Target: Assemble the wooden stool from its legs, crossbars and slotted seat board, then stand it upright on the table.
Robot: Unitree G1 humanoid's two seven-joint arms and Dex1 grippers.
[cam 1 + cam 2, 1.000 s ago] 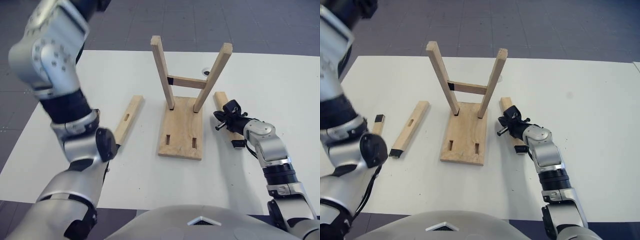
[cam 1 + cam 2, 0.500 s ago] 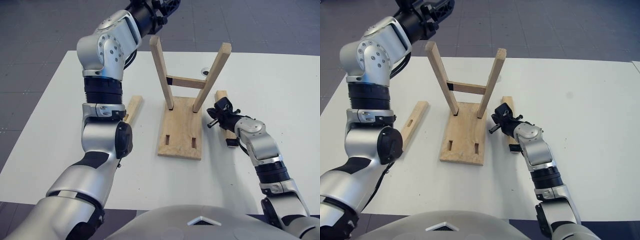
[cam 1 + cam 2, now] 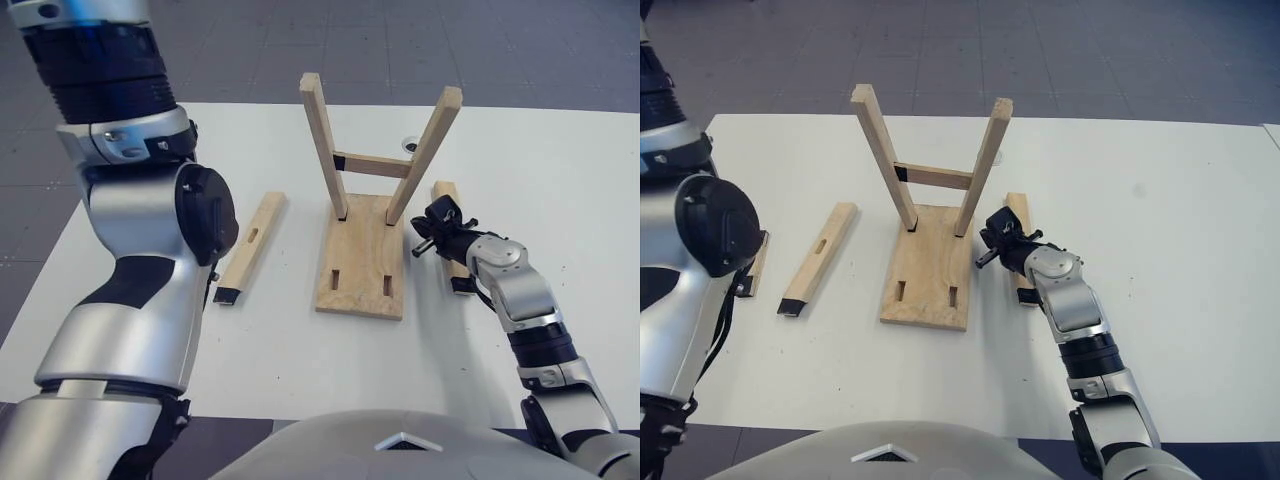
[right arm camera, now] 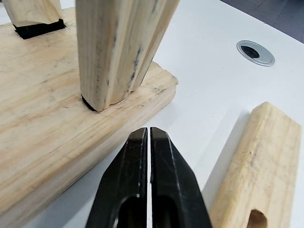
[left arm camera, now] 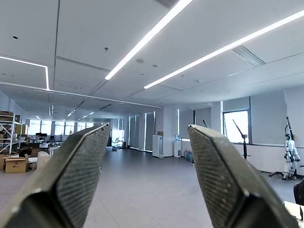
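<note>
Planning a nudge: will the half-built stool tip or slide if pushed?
Probably slides: the seat board lies flat on the table. Pushed high on the legs, it might tip or they might loosen, since they stand tall and splayed.

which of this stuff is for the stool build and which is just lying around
For the job: seat board, two fitted legs, their crossbar, slotted loose leg left of it, other loose leg by the right gripper.
Just lying about: cable grommet in the table.
</note>
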